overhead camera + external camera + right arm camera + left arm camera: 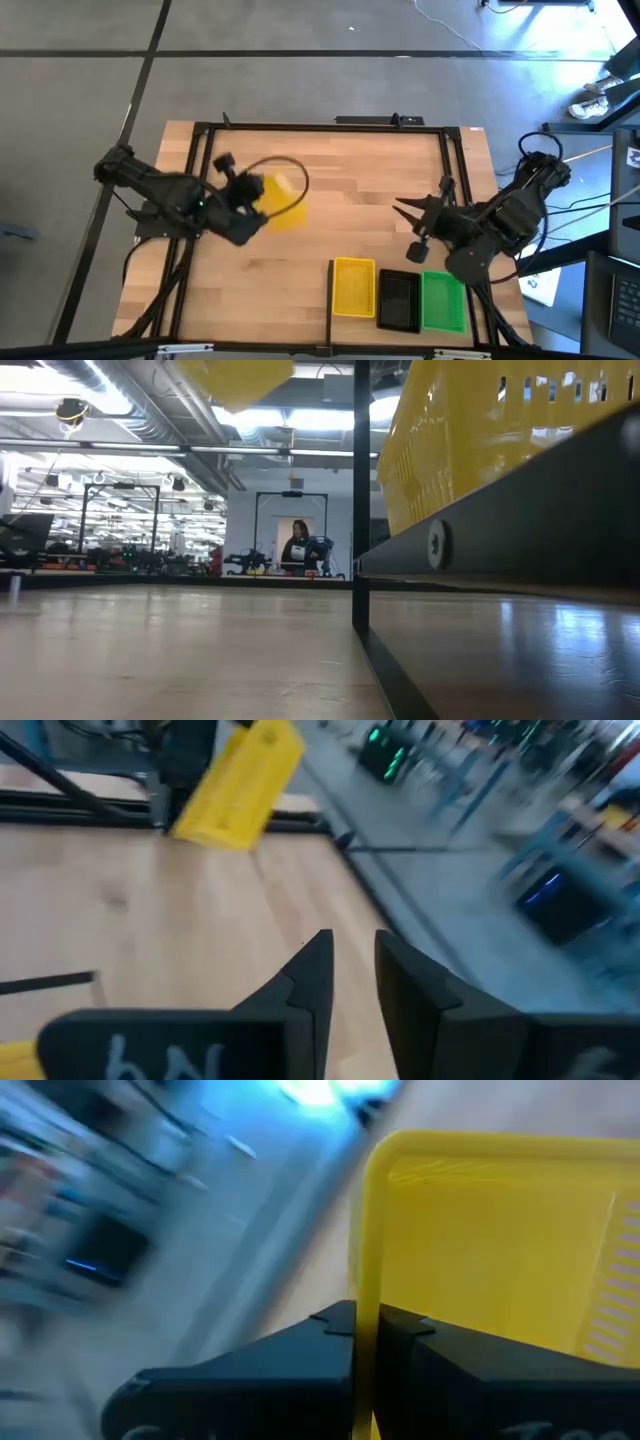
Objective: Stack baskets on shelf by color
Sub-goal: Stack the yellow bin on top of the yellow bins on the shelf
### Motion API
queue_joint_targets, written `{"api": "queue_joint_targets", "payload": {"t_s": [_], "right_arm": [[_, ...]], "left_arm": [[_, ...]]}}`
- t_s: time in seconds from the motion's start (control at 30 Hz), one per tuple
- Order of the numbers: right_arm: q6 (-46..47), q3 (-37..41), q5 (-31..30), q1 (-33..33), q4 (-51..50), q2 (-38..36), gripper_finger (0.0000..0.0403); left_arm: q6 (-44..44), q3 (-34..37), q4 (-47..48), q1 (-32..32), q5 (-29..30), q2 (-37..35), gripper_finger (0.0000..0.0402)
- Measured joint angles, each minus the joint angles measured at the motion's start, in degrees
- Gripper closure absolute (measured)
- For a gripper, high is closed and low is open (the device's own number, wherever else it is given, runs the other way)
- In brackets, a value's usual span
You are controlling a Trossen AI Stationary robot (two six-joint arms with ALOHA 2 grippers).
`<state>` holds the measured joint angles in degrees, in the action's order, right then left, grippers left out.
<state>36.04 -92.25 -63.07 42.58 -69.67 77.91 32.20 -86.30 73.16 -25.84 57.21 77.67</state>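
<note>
The left end effector (pixel 258 200) is closed on the rim of a yellow basket (pixel 285 200) and carries it in the air above the tabletop (pixel 350 190). In the left wrist view the thin yellow wall (pixel 365 1280) runs straight between the two dark fingers (pixel 320 1350), so the grip looks firm on one edge only, and the basket hangs tilted from it.

Three baskets lie in a row at the near edge of the tabletop. I take the stacked yellow basket (pixel 352 288) as landmark. Just beside it on the right is a black basket (pixel 398 300), and after that a green basket (pixel 443 300). I cannot tell how many baskets are in each pile. The carried basket is well apart from the landmark, up and to the left of it. The low view shows yellow lattice (pixel 480 430) resting above a dark bar (pixel 520 510).

The right end effector (pixel 415 228) is high above the open tabletop, behind the row, with its fingers a little apart and nothing between them. It is moving.

The step in hand, as I judge it, is the transport of one yellow basket to the yellow pile. The next move needs the left arm to hold the basket up for the right end effector to take, and then to open. Because the grip is on one edge, the basket may swing or land crooked.
</note>
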Motion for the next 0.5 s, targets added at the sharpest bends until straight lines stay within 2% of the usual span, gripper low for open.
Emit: {"api": "queue_joint_targets", "payload": {"t_s": [0.13,0.23,0.4,0.5], "right_arm": [[-9.3,0.0,-4.2,-2.2,5.7,2.5,0.0328],[-14.2,0.0,-5.0,-4.6,11.4,4.0,0.0328],[-23.3,0.0,-6.9,-9.0,24.4,6.7,0.0328],[-31.9,0.0,-5.3,-11.2,33.0,8.1,0.0328]], "left_arm": [[-10.2,-2.2,-6.9,3.8,12.4,0.4,0.0401],[-18.3,-2.3,-15.2,6.1,17.9,0.4,0.0401],[-31.3,-2.3,-28.9,7.9,18.6,0.4,0.0401],[-37.2,-2.3,-34.7,8.3,18.6,0.4,0.0401]]}}
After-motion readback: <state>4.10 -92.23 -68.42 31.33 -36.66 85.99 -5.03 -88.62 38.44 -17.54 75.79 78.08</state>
